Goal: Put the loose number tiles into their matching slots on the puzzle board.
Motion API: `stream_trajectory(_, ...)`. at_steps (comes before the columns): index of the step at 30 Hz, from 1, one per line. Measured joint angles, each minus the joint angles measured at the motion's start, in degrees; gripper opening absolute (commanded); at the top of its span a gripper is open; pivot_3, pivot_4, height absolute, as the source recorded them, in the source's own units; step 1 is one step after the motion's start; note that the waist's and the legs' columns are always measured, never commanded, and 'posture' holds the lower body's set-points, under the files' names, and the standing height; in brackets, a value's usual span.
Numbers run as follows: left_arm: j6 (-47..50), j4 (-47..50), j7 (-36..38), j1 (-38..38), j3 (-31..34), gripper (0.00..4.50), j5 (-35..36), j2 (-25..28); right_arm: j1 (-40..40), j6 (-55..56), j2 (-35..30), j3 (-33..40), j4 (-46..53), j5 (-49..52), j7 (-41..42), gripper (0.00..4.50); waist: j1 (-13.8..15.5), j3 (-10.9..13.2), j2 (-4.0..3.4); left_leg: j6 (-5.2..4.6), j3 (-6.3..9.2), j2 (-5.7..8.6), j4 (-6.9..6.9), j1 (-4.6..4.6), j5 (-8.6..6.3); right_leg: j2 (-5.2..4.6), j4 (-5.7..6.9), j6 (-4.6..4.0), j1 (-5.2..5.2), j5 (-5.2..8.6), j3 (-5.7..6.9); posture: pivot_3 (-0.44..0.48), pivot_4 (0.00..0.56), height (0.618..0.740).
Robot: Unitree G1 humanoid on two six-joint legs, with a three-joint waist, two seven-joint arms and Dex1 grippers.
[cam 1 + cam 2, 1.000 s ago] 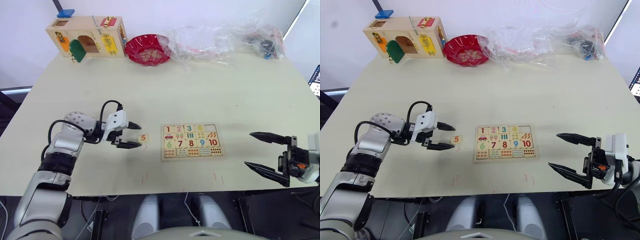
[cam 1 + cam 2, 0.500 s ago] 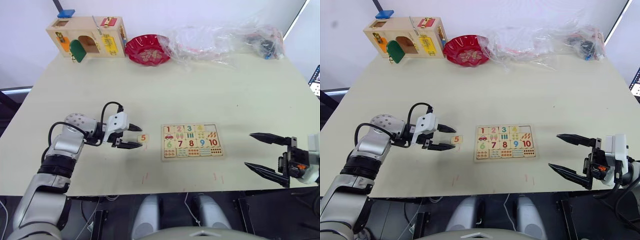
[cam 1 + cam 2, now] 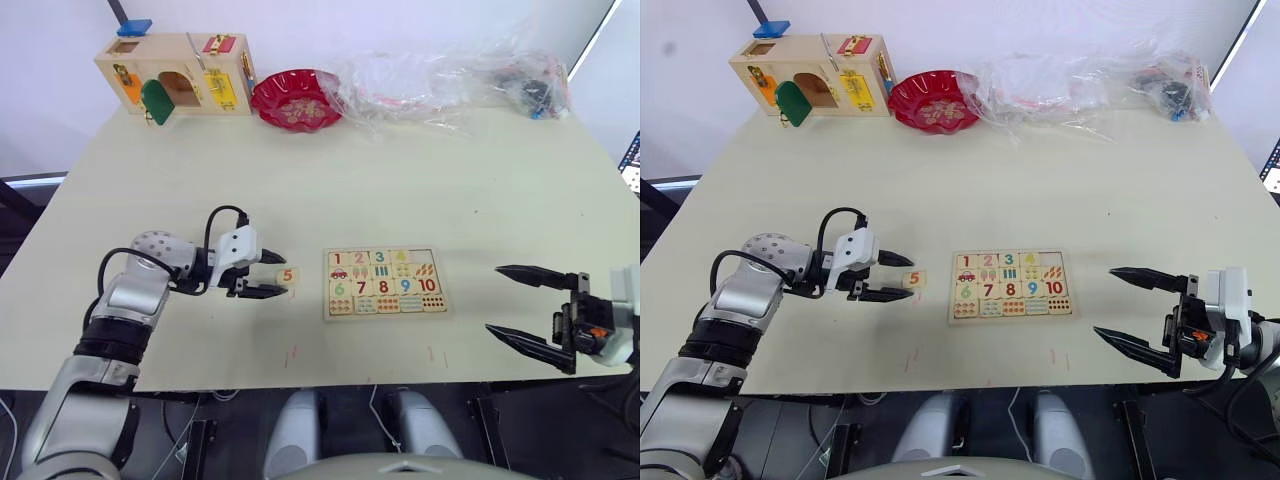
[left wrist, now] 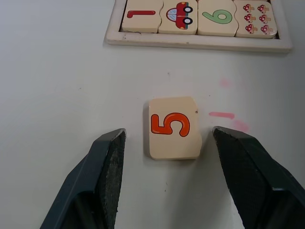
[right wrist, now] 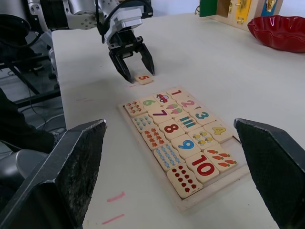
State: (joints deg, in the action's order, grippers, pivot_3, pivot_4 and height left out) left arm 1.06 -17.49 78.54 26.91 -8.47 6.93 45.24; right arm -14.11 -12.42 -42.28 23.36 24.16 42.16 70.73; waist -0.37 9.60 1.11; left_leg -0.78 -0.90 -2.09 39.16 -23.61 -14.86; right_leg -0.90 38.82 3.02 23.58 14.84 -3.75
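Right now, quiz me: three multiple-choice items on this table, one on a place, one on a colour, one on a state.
1. Where does the 5 tile lie?
A. In its slot on the puzzle board
B. On the table, off the board, in front of the left gripper
C. In the red bowl

2. What colour is the numeral on that tile?
A. Orange-red
B. Blue
C. Green

3. How does the left gripper stand?
A. Shut on the tile
B. Open, one finger to each side of the tile, not touching it
C. Open above the board

Answers: 1 B, the tile rests on bare table short of the board's edge. 2 A, the wrist view shows an orange-red 5. 3 B, there is a gap between each finger and the tile.
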Motion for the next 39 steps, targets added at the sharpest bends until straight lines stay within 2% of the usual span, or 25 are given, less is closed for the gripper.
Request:
stream_trajectory(1,0.05,0.04,-0.05,-0.03,0.0,3.11,0.0,0.0,-0.03,0.0,0.0,0.0,-0.01,-0.01,0.04,4.5,0.0,0.0,0.0,0.0,0.0,0.0,0.0,0.0,0.0,0.0,0.0,0.0,0.0,0.0,0.0,0.0,0.15,0.74)
stream_trajectory(2,0.09,0.06,0.01,-0.04,-0.01,2.55,0.0,0.0,-0.08,0.01,0.0,0.0,-0.01,-0.02,0.06,4.5,0.01,-0.01,-0.01,0.0,0.0,0.0,0.0,0.0,0.0,0.0,0.0,0.0,0.0,0.0,0.0,0.0,0.15,0.74)
stream_trajectory(3,0.07,0.2,0.18,-0.14,-0.08,2.23,0.01,-0.02,-0.15,0.01,0.0,0.0,-0.01,-0.02,0.07,4.5,0.01,-0.02,-0.02,0.0,0.0,0.0,0.0,0.0,0.0,0.0,0.0,0.0,0.0,0.0,0.0,0.0,0.15,0.74)
stream_trajectory(5,-0.24,0.53,0.3,-0.17,-0.6,1.28,0.0,-0.18,-0.39,0.02,0.0,0.0,-0.01,-0.03,0.09,4.5,0.12,-0.03,-0.04,0.0,0.0,0.0,0.0,0.02,0.0,0.0,0.01,0.0,-0.01,0.0,0.0,0.0,0.15,0.74)
stream_trajectory(18,0.78,1.6,-0.51,0.03,-0.65,1.28,-0.05,0.31,-1.94,0.25,0.28,0.04,0.0,-0.03,-0.45,4.5,0.03,-0.02,-0.03,0.0,0.01,-0.01,0.0,0.0,0.0,0.02,0.02,0.0,0.0,0.0,0.0,0.0,0.15,0.74)
stream_trajectory(22,11.97,12.78,1.7,3.22,-1.49,1.28,0.42,4.65,-3.57,0.7,0.5,1.41,-0.01,0.0,-0.74,4.5,0.19,0.03,0.05,0.0,0.07,-0.01,0.01,-0.08,0.0,0.01,0.0,0.0,0.03,0.0,0.06,0.0,0.15,0.74)
stream_trajectory(25,23.99,22.2,3.04,11.85,-4.53,1.28,0.03,5.97,-4.16,1.62,0.64,2.57,-0.02,0.0,-0.97,4.5,0.6,0.03,0.06,0.0,0.05,0.03,0.06,-0.07,0.0,0.02,-0.02,0.01,0.0,0.0,0.04,0.0,0.15,0.74)
stream_trajectory(29,36.67,27.8,5.12,20.5,-11.88,1.28,-0.7,5.66,-4.89,2.26,0.96,3.31,-0.39,-0.1,-1.06,4.5,0.37,0.03,0.04,0.0,0.06,0.02,0.05,-0.06,0.0,0.07,0.0,0.0,0.01,0.01,0.02,0.0,0.15,0.74)
stream_trajectory(32,43.46,27.97,4.84,26.91,-16.63,1.28,-1.33,1.68,-5.64,2.93,1.16,4.41,-0.41,-0.21,-1.22,4.5,0.17,0.03,0.05,0.0,0.09,0.02,0.06,-0.07,0.0,0.08,0.01,0.01,0.01,0.01,0.03,0.0,0.15,0.74)
stream_trajectory(35,51.55,24.55,3.07,35.43,-21.56,1.28,-1.82,-5.37,-6.45,3.82,1.93,4.87,-0.33,-0.34,-1.77,4.5,0.41,0.05,0.07,0.0,0.12,0.03,0.11,-0.11,0.0,0.08,-0.01,0.02,0.01,0.01,0.06,0.0,0.15,0.74)
stream_trajectory(39,57.62,22.03,0.54,40.54,-25.99,1.28,-2.61,-10.28,-7.76,4.15,2.41,5.63,-0.01,-0.44,-2.71,4.5,-0.42,0.06,0.03,0.0,0.1,0.02,0.04,-0.08,0.0,0.1,0.0,0.0,0.03,0.03,0.01,0.0,0.15,0.74)
